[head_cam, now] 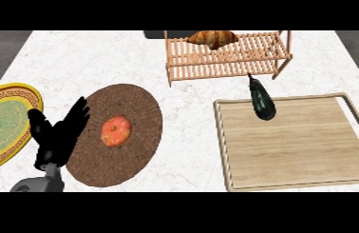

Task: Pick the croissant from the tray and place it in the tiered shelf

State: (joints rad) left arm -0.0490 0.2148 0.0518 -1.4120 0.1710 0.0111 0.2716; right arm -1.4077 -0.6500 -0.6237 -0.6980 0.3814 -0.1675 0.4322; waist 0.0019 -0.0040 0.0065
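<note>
While croissant (pixel 212 38) tops shelf (pixel 228 56) | eggplant (pixel 261 100) overlaps tray (pixel 288 141) edge

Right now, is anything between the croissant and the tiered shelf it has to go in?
Nothing visible: the croissant already lies on the tiered shelf's top rack. The eggplant lies over the tray's far rim, in front of the shelf.

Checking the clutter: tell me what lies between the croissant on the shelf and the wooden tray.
In the head view, a dark eggplant lies between the croissant and the tray, its lower end overlapping the tray's top rim, below the shelf.
</note>
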